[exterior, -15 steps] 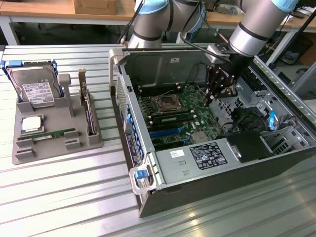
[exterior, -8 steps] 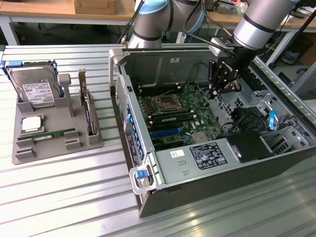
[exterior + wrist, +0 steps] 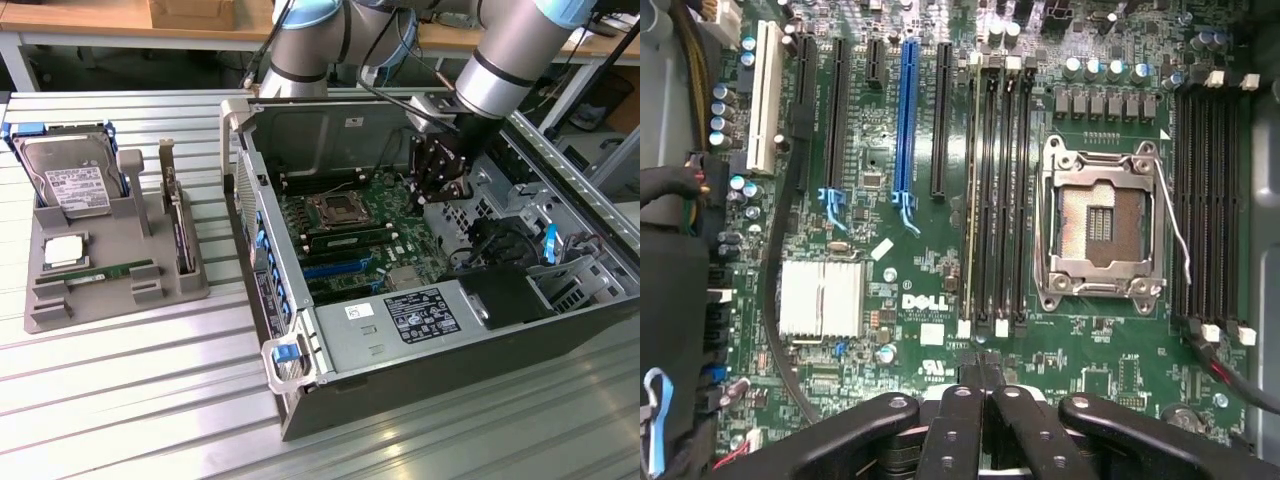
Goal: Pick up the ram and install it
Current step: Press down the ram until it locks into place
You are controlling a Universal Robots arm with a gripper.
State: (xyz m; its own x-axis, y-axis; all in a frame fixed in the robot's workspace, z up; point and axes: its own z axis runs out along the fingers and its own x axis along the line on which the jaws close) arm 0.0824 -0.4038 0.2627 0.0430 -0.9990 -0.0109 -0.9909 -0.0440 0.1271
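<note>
Fingers [image 3: 983, 385] are pressing together, holding nothing, hovering over the motherboard [image 3: 890, 290] inside the case [image 3: 300, 395]. One ram [image 3: 360, 236] is sitting in its slot beside the socket [image 3: 333, 209]; another ram [image 3: 110, 271] is lying in the tray [image 3: 120, 300] near the bench's [image 3: 120, 400] far-left corner, well apart.

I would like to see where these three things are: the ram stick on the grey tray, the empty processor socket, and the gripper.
ram [image 3: 118, 270], exterior view, middle of the green stick.
processor socket [image 3: 1102, 222], wrist view, centre of the open socket.
gripper [image 3: 982, 372], wrist view, where the shut fingertips meet.
</note>
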